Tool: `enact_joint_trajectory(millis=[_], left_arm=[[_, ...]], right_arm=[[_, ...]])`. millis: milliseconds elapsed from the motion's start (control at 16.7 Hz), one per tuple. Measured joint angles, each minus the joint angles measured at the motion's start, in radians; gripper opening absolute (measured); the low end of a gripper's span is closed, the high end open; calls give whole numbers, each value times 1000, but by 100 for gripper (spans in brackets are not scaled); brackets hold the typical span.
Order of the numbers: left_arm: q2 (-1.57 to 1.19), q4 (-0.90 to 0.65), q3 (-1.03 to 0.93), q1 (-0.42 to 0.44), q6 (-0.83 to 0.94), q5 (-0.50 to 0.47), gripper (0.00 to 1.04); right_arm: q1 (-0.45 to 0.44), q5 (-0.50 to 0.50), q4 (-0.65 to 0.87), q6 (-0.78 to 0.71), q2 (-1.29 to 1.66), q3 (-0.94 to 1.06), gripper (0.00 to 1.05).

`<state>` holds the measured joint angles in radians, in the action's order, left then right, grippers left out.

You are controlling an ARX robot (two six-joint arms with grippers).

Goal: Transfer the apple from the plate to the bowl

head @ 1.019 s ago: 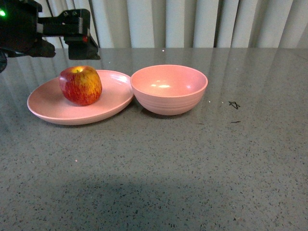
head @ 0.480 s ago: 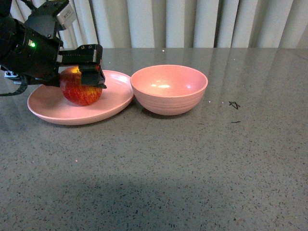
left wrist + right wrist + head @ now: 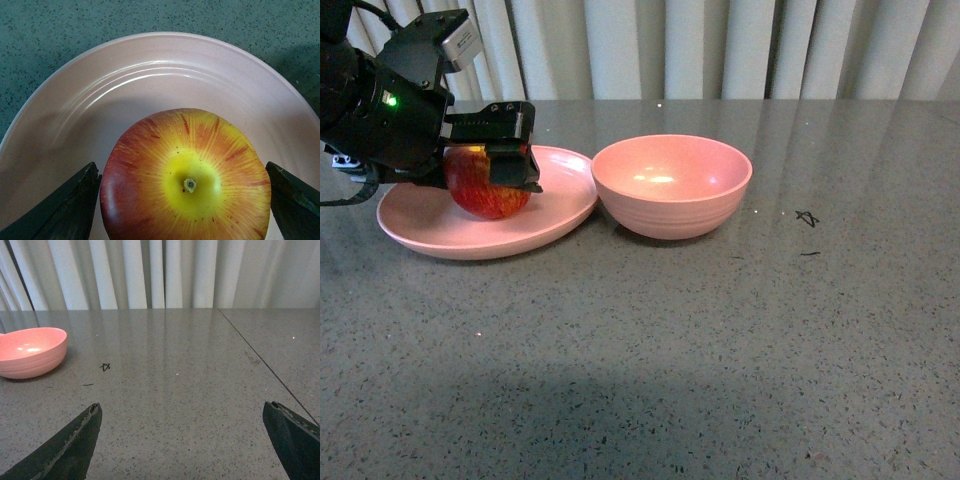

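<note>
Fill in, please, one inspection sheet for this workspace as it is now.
Surface: grey speckled table, small black marks.
Job's things: apple on plate; bowl beside plate, empty.
Clutter: nothing seen.
Grippers: left gripper open, jaws on both sides of apple; right gripper open above table.
Cables: black cable beside left gripper.
Surroundings: pale curtain behind table.

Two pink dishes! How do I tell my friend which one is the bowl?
On the grey speckled table, two pink dishes sit side by side. The bowl is the right-hand one, beside the plate. It is deeper and narrower, with faint ridges outside, and it is empty, while the plate holds the apple.
</note>
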<state>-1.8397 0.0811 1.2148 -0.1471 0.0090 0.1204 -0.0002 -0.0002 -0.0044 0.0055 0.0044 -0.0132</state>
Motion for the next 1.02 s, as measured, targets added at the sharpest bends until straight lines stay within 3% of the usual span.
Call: enact_joint_trajectory(millis=[60, 120, 180, 480, 1019], left_arm=[[0, -3, 0, 0, 3, -1, 94], [0, -9, 0, -2, 8, -2, 73], [0, -2, 19, -5, 26, -8, 70], [46, 39, 77, -35, 53, -12, 70], [106, 81, 204, -192, 86, -8, 70]], right_arm=[[0, 0, 0, 0, 0, 0, 98], [0, 0, 0, 0, 0, 0, 98], [0, 0, 0, 0, 0, 0, 98], [0, 0, 0, 0, 0, 0, 98], [0, 0, 0, 0, 0, 0, 98]])
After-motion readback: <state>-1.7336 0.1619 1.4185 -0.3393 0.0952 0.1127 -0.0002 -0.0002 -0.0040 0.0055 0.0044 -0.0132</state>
